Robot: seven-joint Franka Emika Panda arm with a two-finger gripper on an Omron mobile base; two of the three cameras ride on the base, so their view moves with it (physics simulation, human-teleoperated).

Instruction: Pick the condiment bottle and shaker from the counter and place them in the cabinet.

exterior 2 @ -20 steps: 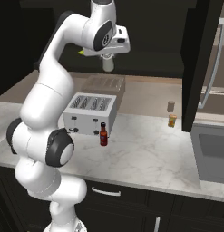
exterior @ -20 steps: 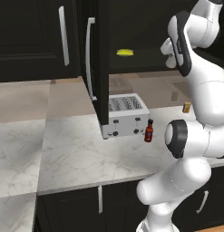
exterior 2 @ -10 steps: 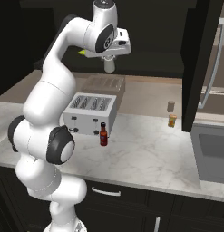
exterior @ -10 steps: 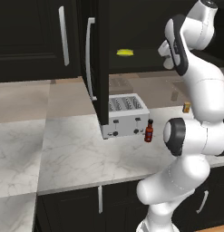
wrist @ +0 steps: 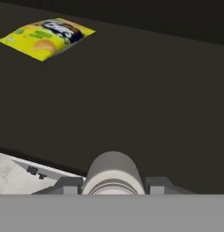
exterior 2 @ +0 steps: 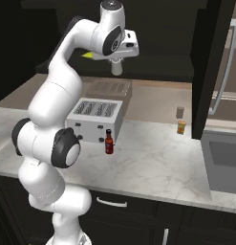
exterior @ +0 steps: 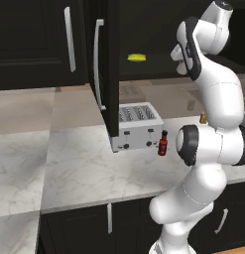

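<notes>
My gripper (exterior 2: 117,65) is shut on the white-grey shaker (exterior 2: 117,70), which hangs below the hand just in front of the open cabinet. In the hand view the shaker's rounded top (wrist: 113,173) sits between my dark fingers (wrist: 67,185), above the dark inner shelf (wrist: 140,99). The cabinet door (exterior: 110,69) with its long silver handle stands open. The red condiment bottle (exterior 2: 109,142) stands upright on the marble counter (exterior 2: 153,160) at the toaster's front corner, also seen in the left base view as the bottle (exterior: 163,144).
A yellow chip bag (wrist: 47,37) lies at the back of the shelf. The silver toaster (exterior 2: 98,119) sits under the gripper. A tiny orange-brown jar (exterior 2: 181,127) stands farther right, near another dark door (exterior 2: 210,67) and a sink (exterior 2: 222,160).
The hand has edged slightly toward the cabinet opening with the shaker still held. The bottle has not moved.
</notes>
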